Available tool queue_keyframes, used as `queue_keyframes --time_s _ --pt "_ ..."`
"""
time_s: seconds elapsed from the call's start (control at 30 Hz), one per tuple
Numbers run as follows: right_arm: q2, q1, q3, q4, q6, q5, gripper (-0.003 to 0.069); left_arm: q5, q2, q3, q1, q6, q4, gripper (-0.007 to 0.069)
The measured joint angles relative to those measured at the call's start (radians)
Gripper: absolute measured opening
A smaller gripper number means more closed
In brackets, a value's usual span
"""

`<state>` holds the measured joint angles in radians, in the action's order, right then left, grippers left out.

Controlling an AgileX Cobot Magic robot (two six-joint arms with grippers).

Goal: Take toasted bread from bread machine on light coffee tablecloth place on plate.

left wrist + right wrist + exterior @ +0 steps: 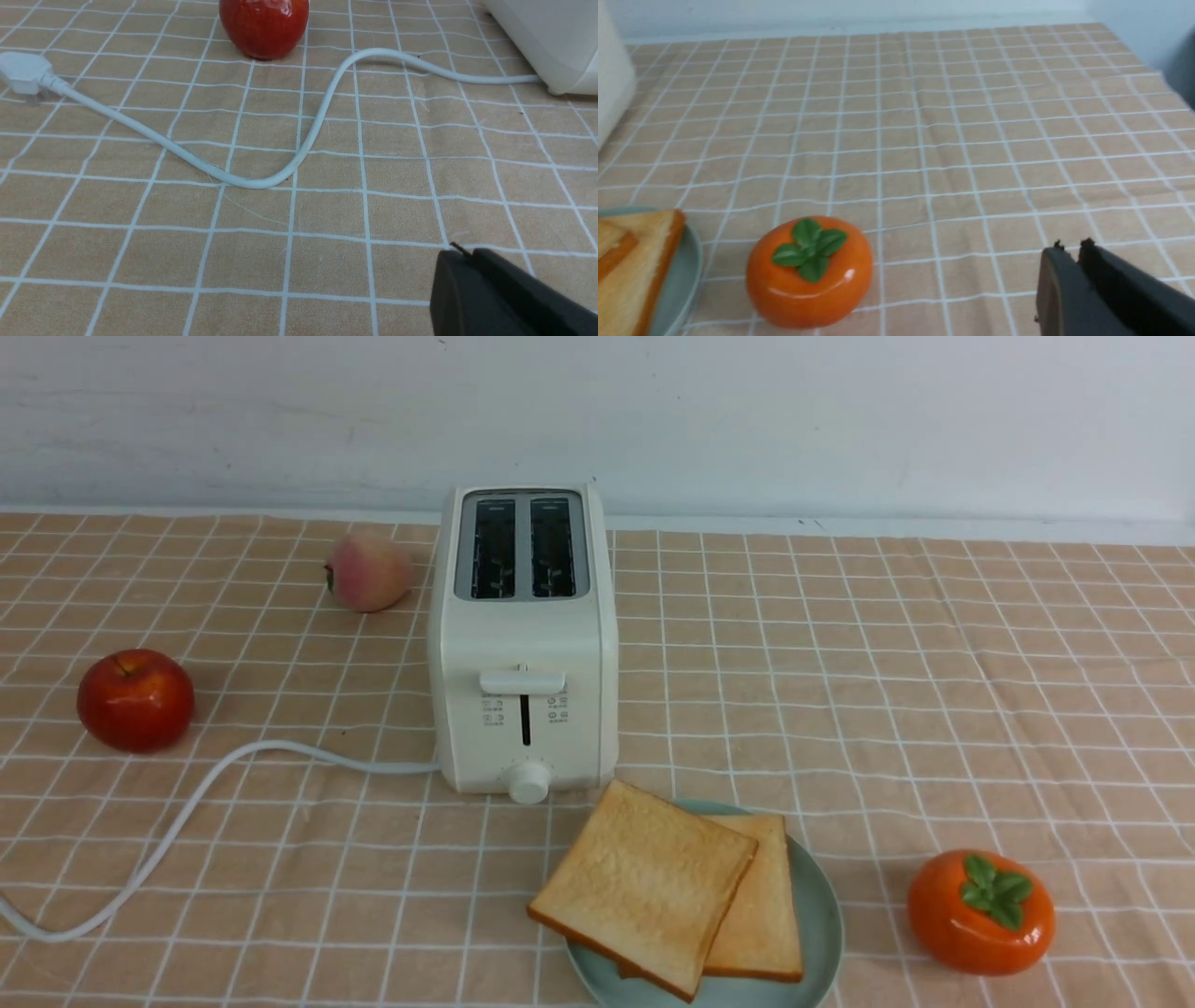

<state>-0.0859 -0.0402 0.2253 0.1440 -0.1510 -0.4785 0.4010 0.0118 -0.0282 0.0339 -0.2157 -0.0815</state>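
Now golden-tan toasted bread (pixel 644 887), two overlapping slices, on mint plate (pixel 822 915)

left gripper (pixel 462 254) fingers together, apparently closed, low | right gripper (pixel 1069 249) fingers together, raised

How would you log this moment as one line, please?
toast: both slices on plate | toaster: slots empty | left claw: shut | right claw: shut

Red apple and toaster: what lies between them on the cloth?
Only the white cord, snaking over bare tablecloth from the toaster past the red apple; clearest in the front view.
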Motion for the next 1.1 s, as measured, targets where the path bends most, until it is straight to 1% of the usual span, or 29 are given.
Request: queue_keyframes --time_s 0.1,0.3,1.1 --pt "0.029 -0.040 -0.076 0.011 0.000 0.052 0.0057 0.000 0.000 0.000 0.000 0.000 0.000 0.0008" --pt "0.084 -0.045 -0.238 0.017 0.000 0.098 0.0067 0.000 0.000 0.000 0.000 0.000 0.000 0.0011" --pt "0.096 -0.050 -0.240 0.024 -0.001 0.088 0.0096 0.000 0.000 -0.002 0.000 0.001 0.000 0.0025"
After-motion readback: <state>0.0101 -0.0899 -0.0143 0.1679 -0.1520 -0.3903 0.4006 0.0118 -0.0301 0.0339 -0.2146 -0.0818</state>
